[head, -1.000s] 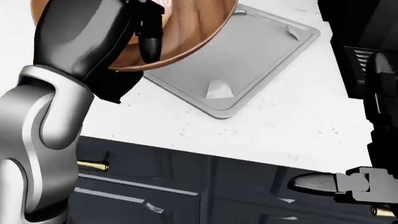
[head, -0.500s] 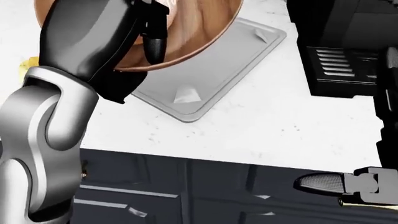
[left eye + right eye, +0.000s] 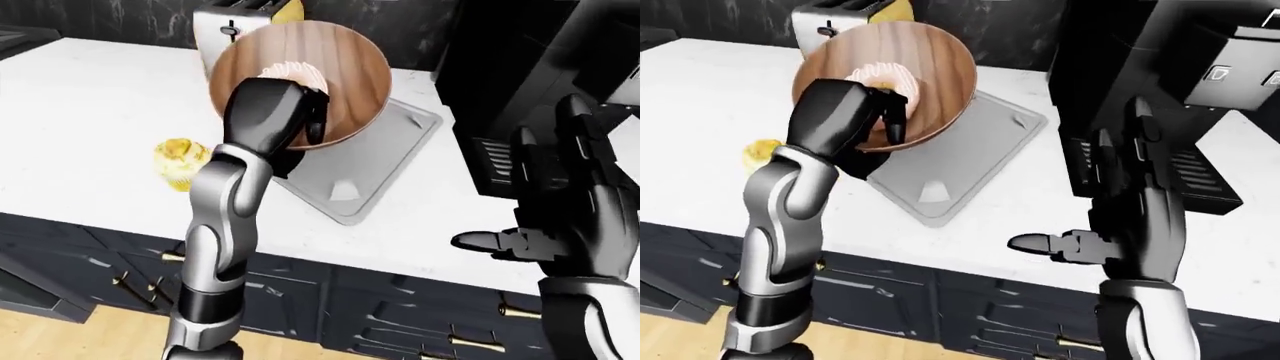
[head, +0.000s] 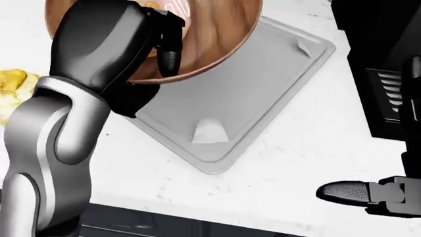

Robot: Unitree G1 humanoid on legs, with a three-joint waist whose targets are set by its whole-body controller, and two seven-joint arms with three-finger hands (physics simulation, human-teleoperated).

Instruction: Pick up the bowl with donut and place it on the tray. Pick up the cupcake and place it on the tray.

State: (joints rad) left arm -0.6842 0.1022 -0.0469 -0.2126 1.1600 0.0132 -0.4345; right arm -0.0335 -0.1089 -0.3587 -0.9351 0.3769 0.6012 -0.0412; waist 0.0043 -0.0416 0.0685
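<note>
Left-eye view: my left hand (image 3: 290, 112) grips the near rim of the wooden bowl (image 3: 340, 67), which is tipped so its opening faces me, held above the tray's (image 3: 400, 146) upper-left part. My hand hides most of the donut (image 3: 292, 72). The cupcake (image 3: 182, 159) sits left of the tray.

Head view: the bowl's top is cut off; the tray runs diagonally, lower-left to upper-right.

Right-eye view: my right hand (image 3: 1120, 225) hangs right of the tray, fingers spread, empty.

bowl (image 3: 925, 67): wooden, tilted, raised over the tray, donut (image 3: 880, 77) inside
tray (image 4: 263, 84): grey, flat on surface
cupcake (image 3: 181, 160): yellow, on surface, left of tray
</note>
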